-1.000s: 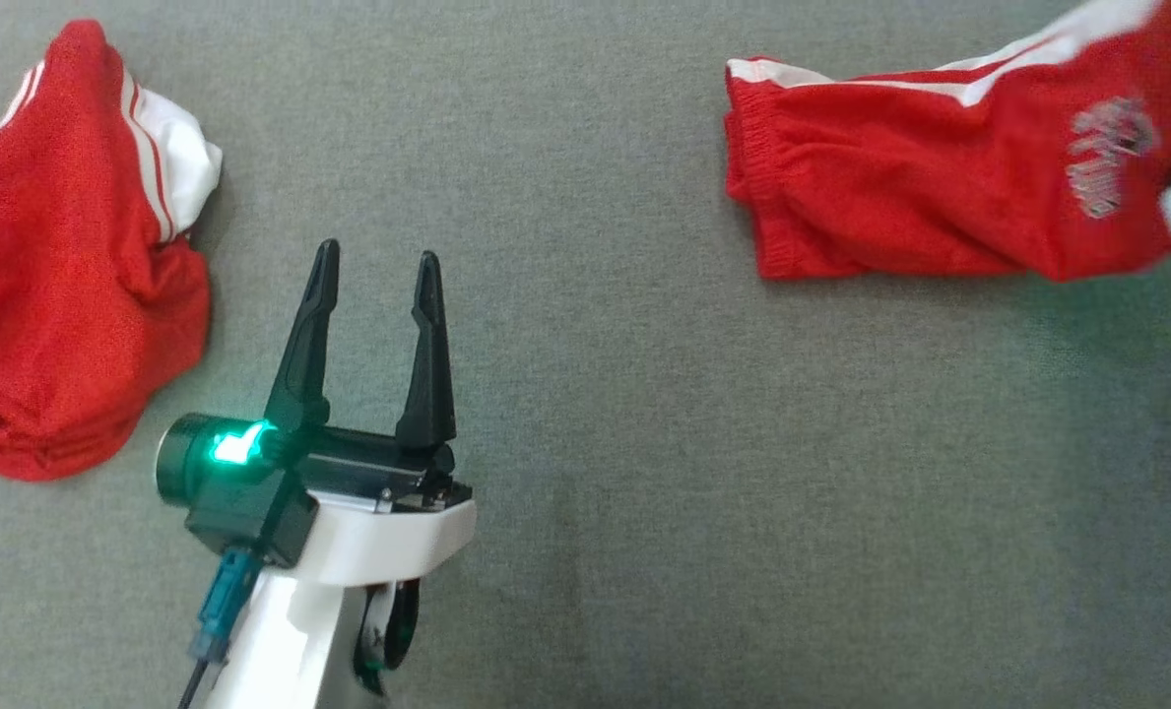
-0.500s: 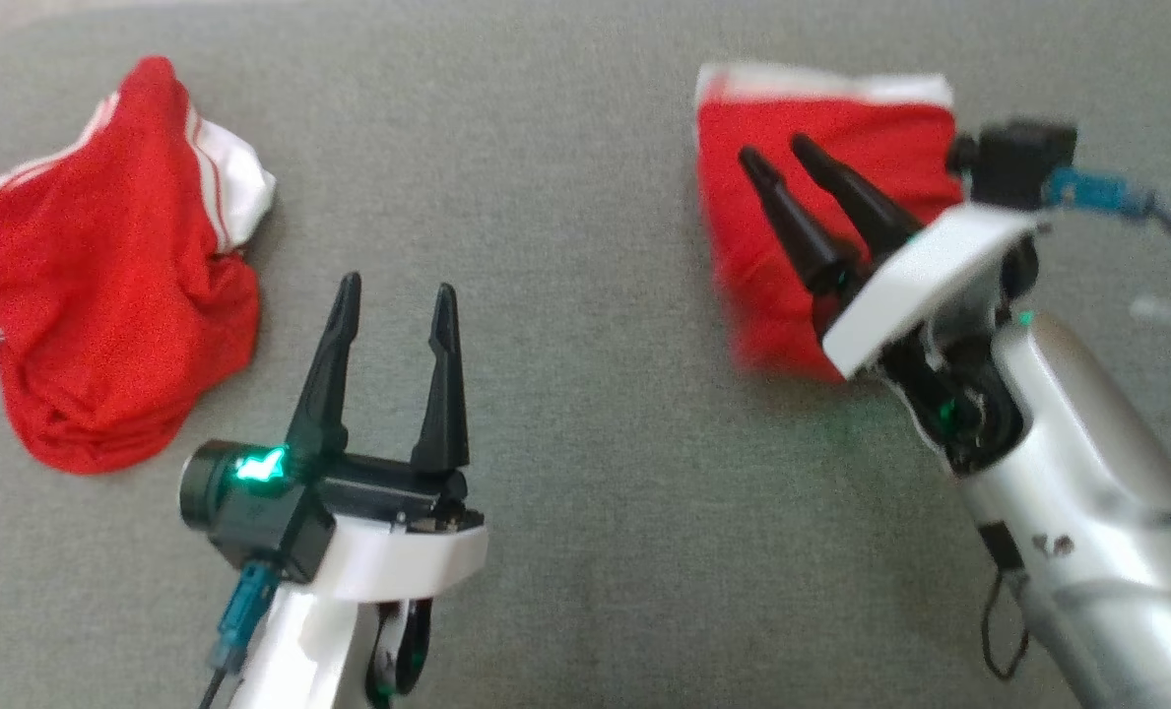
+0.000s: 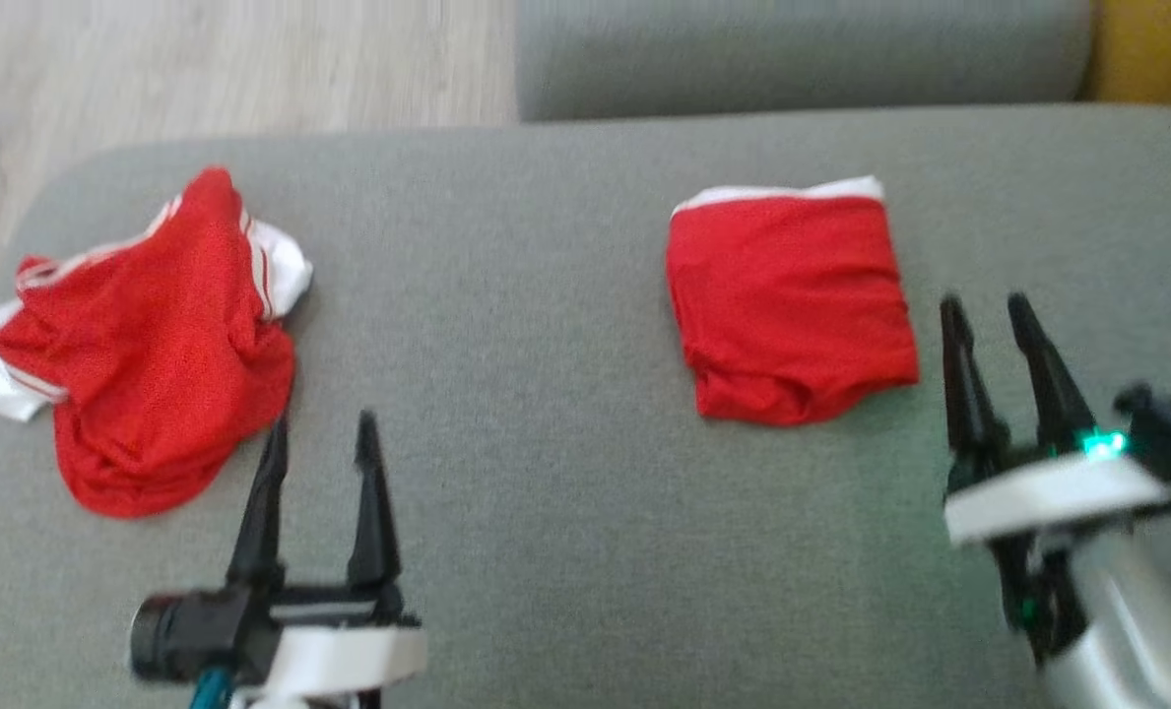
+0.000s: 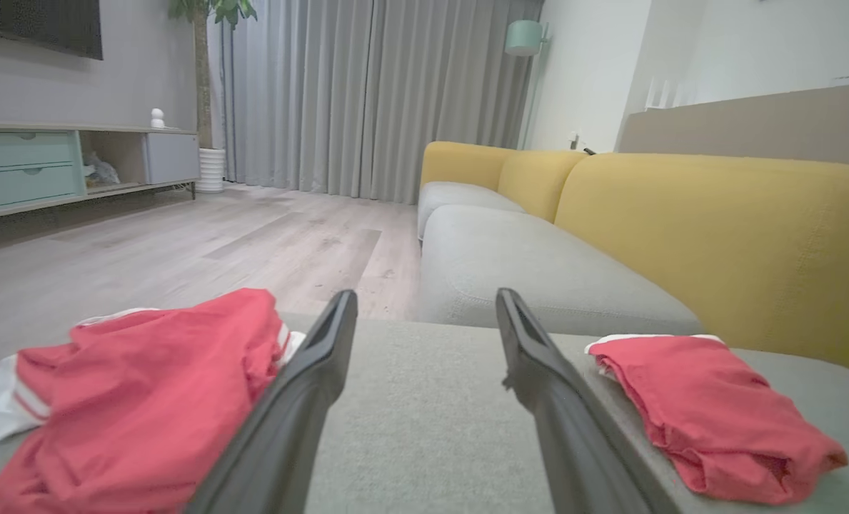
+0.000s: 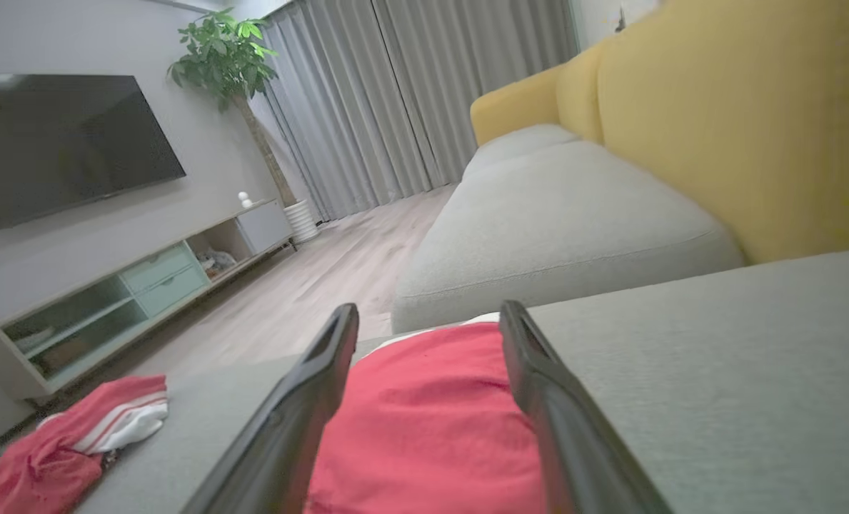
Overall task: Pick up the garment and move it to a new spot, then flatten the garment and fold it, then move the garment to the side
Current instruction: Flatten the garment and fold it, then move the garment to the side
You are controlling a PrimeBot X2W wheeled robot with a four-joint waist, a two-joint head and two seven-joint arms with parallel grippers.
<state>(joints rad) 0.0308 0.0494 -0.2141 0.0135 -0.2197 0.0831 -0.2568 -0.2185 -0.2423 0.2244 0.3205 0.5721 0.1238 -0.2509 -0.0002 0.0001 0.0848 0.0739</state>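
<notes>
The folded red garment (image 3: pixel 792 300) lies centre right on the sofa cushion (image 3: pixel 565 295); left tool (image 3: pixel 323 421) and right tool (image 3: pixel 983 300) stand spread, empty. Any retreat should lift clear of the fold.

No text, label, brand, number or sign could be read on anything shown in the views.

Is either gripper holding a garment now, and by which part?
Nothing is held. The left gripper and right gripper are open and empty; the folded garment lies free on the cushion.
</notes>
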